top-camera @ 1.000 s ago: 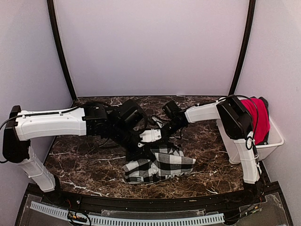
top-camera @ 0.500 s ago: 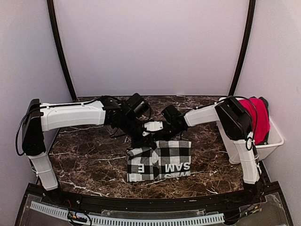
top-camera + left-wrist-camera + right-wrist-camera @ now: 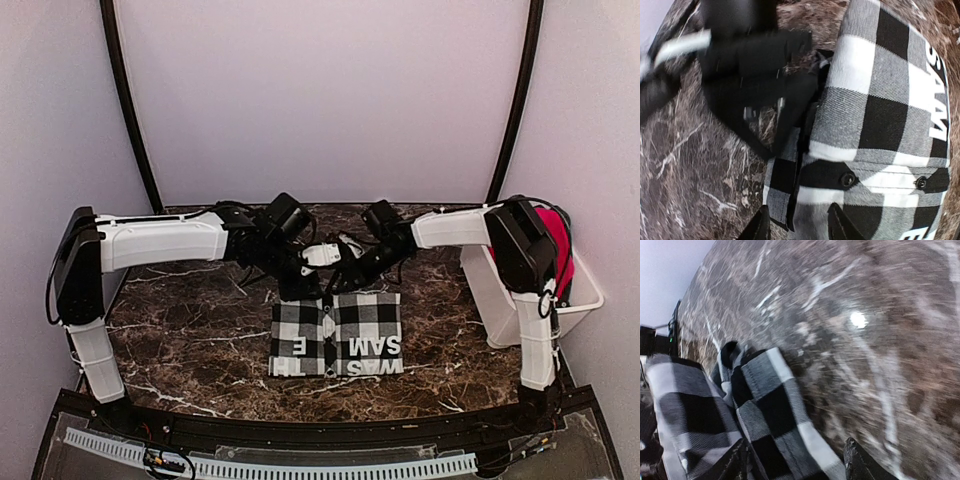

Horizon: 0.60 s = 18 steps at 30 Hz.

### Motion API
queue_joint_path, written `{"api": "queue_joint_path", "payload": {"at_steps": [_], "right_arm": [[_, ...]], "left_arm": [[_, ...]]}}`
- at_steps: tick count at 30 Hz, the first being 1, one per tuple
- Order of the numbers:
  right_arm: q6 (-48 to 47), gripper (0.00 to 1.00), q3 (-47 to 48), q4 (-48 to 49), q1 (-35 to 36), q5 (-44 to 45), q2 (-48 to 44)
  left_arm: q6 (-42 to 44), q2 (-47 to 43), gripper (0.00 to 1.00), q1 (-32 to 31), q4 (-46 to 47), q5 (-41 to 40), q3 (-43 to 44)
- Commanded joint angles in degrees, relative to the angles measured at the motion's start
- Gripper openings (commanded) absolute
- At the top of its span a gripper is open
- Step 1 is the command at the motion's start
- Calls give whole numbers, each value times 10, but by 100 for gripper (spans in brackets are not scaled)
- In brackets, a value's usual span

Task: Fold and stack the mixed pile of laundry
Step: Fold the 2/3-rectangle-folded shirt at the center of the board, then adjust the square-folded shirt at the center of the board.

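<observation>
The black-and-white checked garment (image 3: pixel 337 335) lies flat as a folded rectangle on the marble table, its white lettering along the near edge. Both grippers hang over its far edge. My left gripper (image 3: pixel 304 289) (image 3: pixel 800 227) is open, its fingers astride the far edge of the checked garment (image 3: pixel 875 115). My right gripper (image 3: pixel 342 284) (image 3: pixel 797 465) is open too, with a corner of the checked garment (image 3: pixel 765 405) lying between its fingers. The red garment (image 3: pixel 548 255) is draped in the white bin at the right.
The white plastic bin (image 3: pixel 578 300) stands at the table's right edge, beside the right arm's base. Dark marble tabletop (image 3: pixel 180 340) shows left of the garment. Curved black poles and pale walls close in the back.
The checked garment went from a crumpled bundle to a flat rectangle. Both grippers moved toward the back of the table and opened, letting go of the cloth.
</observation>
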Motion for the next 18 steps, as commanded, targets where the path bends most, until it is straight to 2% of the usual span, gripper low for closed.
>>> {"api": "queue_joint_path", "payload": {"at_steps": [1, 6, 12, 15, 18], "right_arm": [[-2, 66, 9, -23, -71, 49, -80], [18, 71, -65, -1, -125, 52, -174], [60, 68, -223, 67, -126, 34, -263], [82, 68, -307, 110, -126, 28, -303], [87, 69, -353, 129, -126, 28, -335]], "left_arm": [[-90, -61, 42, 47, 8, 40, -11], [-212, -128, 50, 81, 82, 80, -121], [-421, -174, 59, 140, 241, 160, -275], [-469, -179, 61, 150, 333, 185, -336], [-482, -167, 62, 151, 356, 205, -352]]}}
